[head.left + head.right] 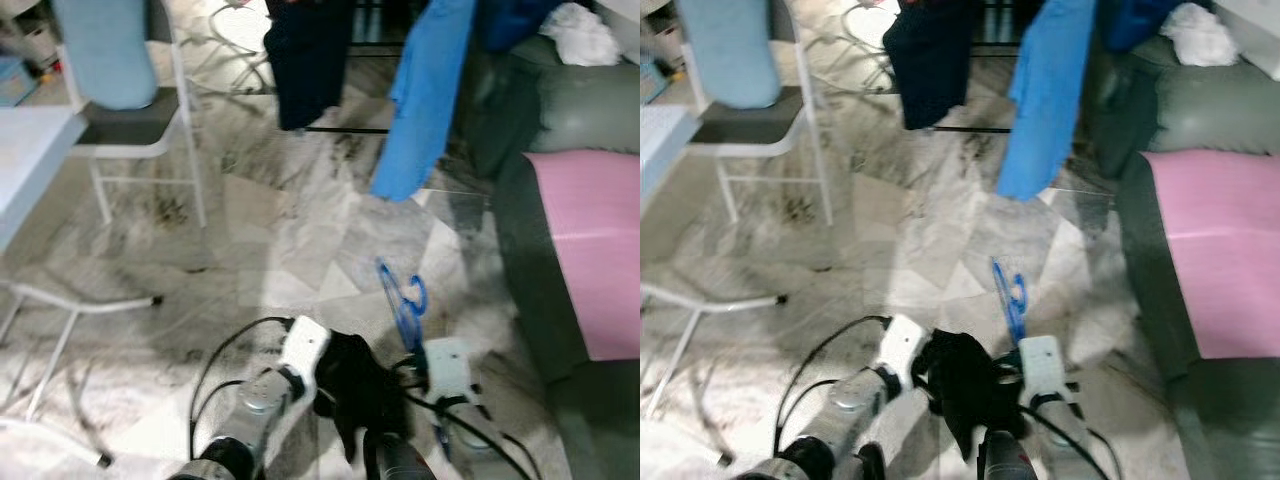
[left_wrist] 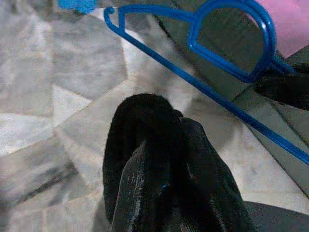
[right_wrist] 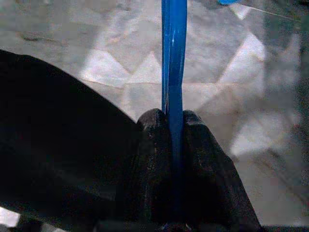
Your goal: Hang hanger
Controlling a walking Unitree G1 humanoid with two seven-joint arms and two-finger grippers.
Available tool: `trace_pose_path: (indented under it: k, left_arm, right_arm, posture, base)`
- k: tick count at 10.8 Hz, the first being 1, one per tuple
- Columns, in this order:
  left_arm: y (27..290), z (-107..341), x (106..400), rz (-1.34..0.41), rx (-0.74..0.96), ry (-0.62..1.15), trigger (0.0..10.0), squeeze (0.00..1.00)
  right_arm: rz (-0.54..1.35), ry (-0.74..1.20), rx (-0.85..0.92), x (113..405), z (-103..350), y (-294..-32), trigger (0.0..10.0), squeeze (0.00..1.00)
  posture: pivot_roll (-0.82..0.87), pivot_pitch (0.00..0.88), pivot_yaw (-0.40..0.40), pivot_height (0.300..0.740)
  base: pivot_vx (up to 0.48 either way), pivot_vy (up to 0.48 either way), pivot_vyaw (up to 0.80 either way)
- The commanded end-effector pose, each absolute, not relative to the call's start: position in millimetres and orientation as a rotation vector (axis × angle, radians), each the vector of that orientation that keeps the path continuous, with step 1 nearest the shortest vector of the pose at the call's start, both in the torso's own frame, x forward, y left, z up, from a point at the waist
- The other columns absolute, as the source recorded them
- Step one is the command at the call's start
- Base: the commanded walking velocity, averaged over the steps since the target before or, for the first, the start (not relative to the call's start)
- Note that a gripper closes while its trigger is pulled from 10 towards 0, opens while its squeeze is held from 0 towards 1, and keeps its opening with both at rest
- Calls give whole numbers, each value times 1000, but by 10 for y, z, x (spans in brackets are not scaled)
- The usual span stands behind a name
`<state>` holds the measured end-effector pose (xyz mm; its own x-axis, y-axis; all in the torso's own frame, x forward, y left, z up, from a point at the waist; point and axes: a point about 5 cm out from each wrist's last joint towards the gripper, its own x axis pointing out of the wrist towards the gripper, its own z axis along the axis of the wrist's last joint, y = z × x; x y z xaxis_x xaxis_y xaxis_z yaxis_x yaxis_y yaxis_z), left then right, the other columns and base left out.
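You are carrying the thin blue plastic hanger [image 1: 402, 298] at lower centre, the right gripper [image 3: 173, 126] fingers clamped tight on its bar and the left gripper [image 2: 161, 145] fingers closed inside a black cloth [image 1: 360, 385], so be keeping it level toward the garment rack at the top.

silver arms [image 1: 262, 395], black cables, black claws

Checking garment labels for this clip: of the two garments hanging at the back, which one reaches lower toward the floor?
The bright blue garment, on the right. Its hem drops well below that of the dark navy garment beside it.
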<state>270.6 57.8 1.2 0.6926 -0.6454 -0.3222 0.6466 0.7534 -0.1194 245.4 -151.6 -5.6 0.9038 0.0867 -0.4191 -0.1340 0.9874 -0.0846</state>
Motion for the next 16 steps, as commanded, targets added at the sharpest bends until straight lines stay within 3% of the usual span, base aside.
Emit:
trace_pose_path:
  k: [1, 5, 8, 9, 11, 13, 16]
  left_arm:
    - [573, -10, 2679, -731, -5, 367, 10000, 0]
    - [662, 118, 2820, -669, 39, 279, 10000, 0]
    - [731, 817, 3306, -730, 361, -48, 10000, 0]
    - [797, 1082, 3480, -798, 637, -127, 10000, 0]
    - [1058, 1159, 3611, -841, 907, -50, 10000, 0]
    - [1350, 1121, 3653, -845, 1286, 11, 10000, 0]
    - [1535, 1277, 3795, -685, 1506, -10, 10000, 0]
  right_arm:
    - [112, 433, -110, 2448, -59, -1515, 10000, 0]
    - [100, 417, -108, 2448, -38, -1501, 10000, 0]
    - [85, 330, -108, 2520, 117, -1565, 10000, 0]
    - [67, 295, -143, 2601, 216, -1652, 10000, 0]
    - [32, 246, -178, 2670, 350, -1816, 10000, 0]
    - [24, 233, -198, 2644, 407, -1924, 10000, 0]
    - [23, 233, -207, 2620, 432, -1979, 10000, 0]
  posture:
    - [-242, 201, 56, 740]
    - [-244, 207, 66, 740]
    - [-234, 216, 68, 740]
    - [-228, 225, 76, 740]
    - [-225, 235, 91, 740]
    - [-230, 245, 102, 740]
    - [-235, 251, 104, 740]
  base:
    - [0, 0, -606]
    - [0, 0, -200]
    - [0, 0, 0]
    - [0, 0, 0]
    - [0, 0, 0]
    - [0, 0, 0]
    - [0, 0, 0]
